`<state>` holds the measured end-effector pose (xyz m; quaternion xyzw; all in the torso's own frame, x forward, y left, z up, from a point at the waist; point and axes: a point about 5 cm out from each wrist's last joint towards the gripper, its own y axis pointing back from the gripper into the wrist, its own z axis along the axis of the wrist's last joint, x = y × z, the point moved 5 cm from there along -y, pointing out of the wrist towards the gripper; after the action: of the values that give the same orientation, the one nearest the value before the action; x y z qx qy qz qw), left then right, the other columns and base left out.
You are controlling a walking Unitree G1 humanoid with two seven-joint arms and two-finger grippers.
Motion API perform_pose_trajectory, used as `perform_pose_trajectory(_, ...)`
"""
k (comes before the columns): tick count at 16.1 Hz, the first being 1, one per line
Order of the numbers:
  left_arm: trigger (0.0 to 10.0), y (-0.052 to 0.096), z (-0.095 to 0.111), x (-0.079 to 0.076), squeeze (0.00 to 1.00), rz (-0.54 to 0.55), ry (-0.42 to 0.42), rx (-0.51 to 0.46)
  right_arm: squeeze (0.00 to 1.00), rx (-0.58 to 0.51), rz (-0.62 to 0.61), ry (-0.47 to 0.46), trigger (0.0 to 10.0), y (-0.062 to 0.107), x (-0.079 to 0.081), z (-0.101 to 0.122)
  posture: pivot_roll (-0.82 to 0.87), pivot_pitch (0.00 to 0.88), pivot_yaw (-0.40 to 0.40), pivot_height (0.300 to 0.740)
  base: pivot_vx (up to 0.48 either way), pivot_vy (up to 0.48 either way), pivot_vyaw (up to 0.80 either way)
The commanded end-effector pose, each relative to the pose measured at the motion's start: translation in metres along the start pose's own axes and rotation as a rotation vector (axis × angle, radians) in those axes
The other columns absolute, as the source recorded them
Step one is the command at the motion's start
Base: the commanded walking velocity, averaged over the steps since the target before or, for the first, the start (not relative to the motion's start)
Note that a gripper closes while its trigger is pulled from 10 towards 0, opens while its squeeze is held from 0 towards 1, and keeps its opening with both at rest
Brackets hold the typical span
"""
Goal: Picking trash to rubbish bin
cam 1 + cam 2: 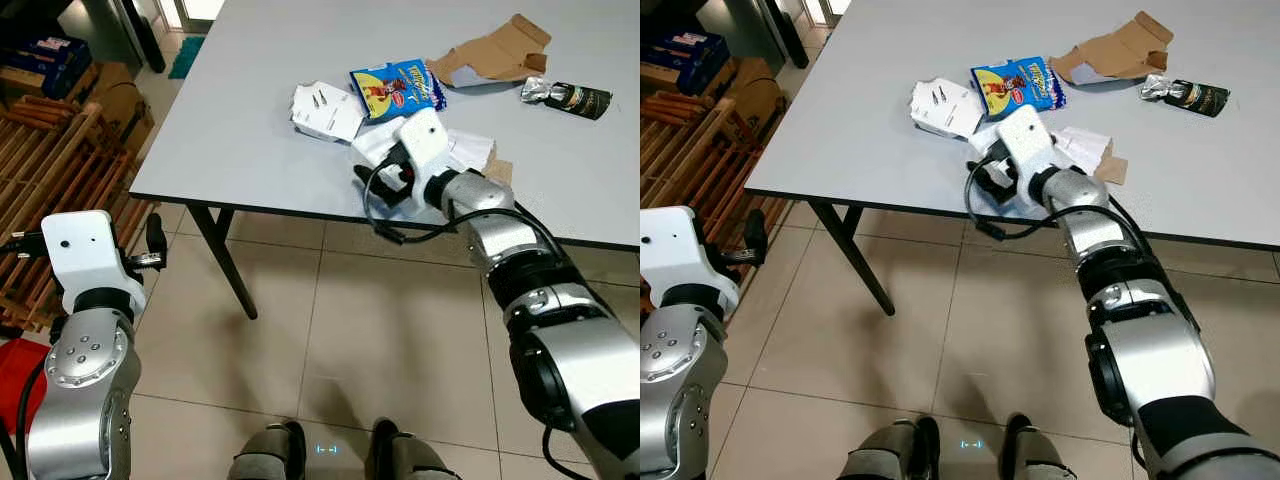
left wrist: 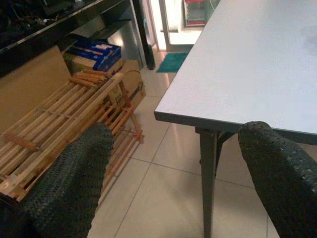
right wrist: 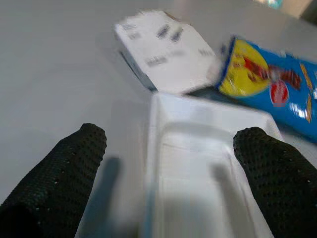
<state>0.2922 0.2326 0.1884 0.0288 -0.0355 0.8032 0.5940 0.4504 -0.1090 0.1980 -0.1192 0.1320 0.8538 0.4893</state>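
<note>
Your right gripper, fingers spread wide, hovers over the white tray at the table's near edge (left gripper idle, open); next, lower and close.

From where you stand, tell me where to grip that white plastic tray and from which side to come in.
Grip the white tray across its raised near rim, coming from the table edge as the right gripper already does. It lies flat with upturned walls, and the open fingers look wide enough to straddle one side.
</note>
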Motion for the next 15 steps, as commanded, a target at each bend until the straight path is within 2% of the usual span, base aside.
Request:
perform_pose_trajectory(1,10.0,0.004,0.000,0.003,0.00,0.010,-0.005,0.003,0.00,0.026,-0.023,-0.033,10.0,0.003,-0.007,-0.006,0.11,0.259,0.062,0.740,0.000,0.000,0.00)
perform_pose_trajectory(5,10.0,0.003,0.000,0.002,0.00,0.005,-0.006,0.003,0.00,0.070,-0.042,-0.074,10.0,0.009,-0.016,-0.018,0.11,0.259,0.065,0.740,0.000,0.000,0.00)
perform_pose_trajectory(9,10.0,0.003,0.000,0.002,0.00,0.005,-0.007,0.006,0.00,0.127,-0.035,-0.023,10.0,0.016,-0.024,-0.027,0.11,0.259,0.065,0.740,0.000,0.000,0.00)
perform_pose_trajectory(11,10.0,0.003,-0.001,0.000,0.00,0.003,-0.003,0.009,0.00,0.130,-0.026,0.032,10.0,0.018,-0.028,-0.024,0.11,0.259,0.065,0.740,0.000,0.000,0.00)
perform_pose_trajectory(15,10.0,0.002,0.000,0.001,0.00,0.004,-0.002,0.004,0.00,0.045,-0.027,0.085,10.0,0.015,-0.030,-0.002,0.10,0.259,0.063,0.740,0.000,0.000,0.00)
